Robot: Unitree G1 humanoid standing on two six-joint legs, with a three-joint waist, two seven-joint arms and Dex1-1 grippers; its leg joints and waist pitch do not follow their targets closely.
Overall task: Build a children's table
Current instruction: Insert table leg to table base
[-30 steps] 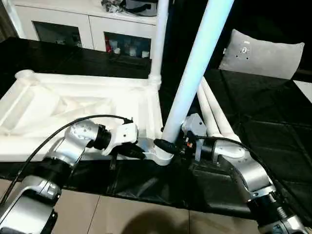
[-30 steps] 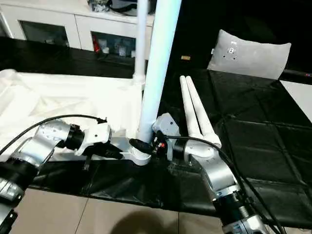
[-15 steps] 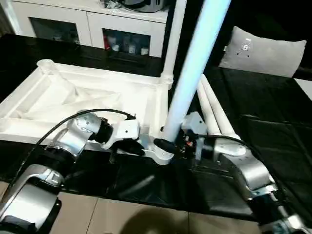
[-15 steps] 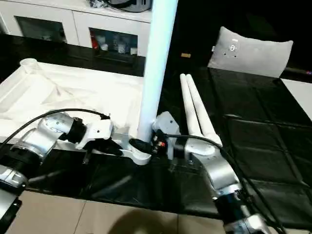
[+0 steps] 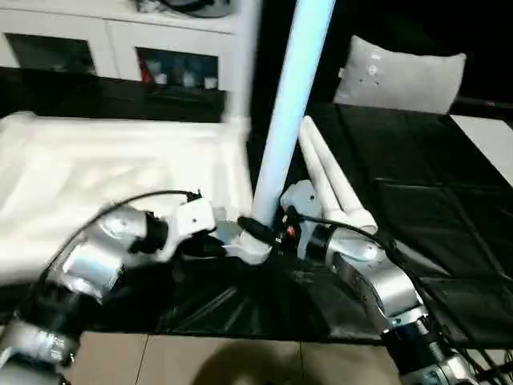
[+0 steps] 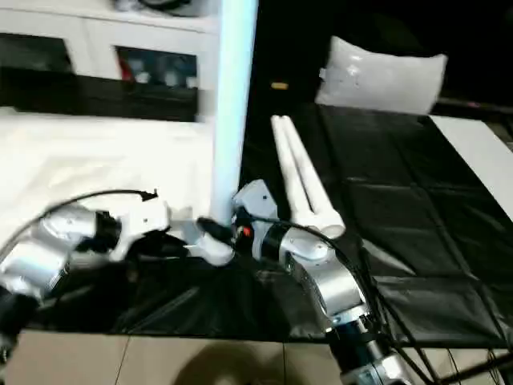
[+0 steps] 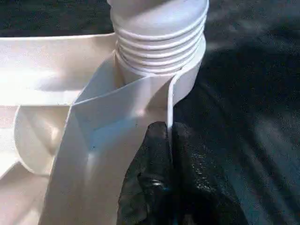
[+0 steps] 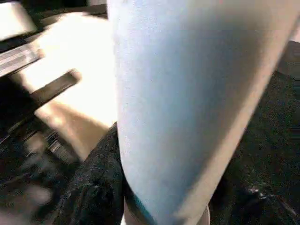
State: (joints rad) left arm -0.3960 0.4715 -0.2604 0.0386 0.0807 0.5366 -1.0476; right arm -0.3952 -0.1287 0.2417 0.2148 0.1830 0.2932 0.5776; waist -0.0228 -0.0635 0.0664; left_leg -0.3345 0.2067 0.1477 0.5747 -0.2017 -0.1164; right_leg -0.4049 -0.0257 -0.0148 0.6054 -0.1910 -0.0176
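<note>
The children's table top (image 5: 96, 168) lies upside down on black cloth, ribbed side up. One white leg (image 5: 284, 120) stands upright in its near right corner socket (image 5: 250, 253). My right gripper (image 5: 258, 230) is shut around the base of this leg. In the left wrist view the leg's threaded end (image 7: 159, 33) sits in the socket. My left gripper (image 7: 168, 129) is shut on the top's thin rim just beside the socket. Another leg (image 5: 243, 60) stands upright at the far right corner. Two loose legs (image 5: 325, 172) lie side by side to the right.
A grey-white pillow (image 5: 398, 74) rests at the back right on the black cloth (image 5: 417, 216). A white cabinet with glass doors (image 5: 112, 48) runs along the back. Beige floor (image 5: 240, 361) shows below the cloth's near edge.
The whole picture has swung and blurred, so the camera moved. Both grippers keep their holds at the near right corner, and the leg still stands upright.
</note>
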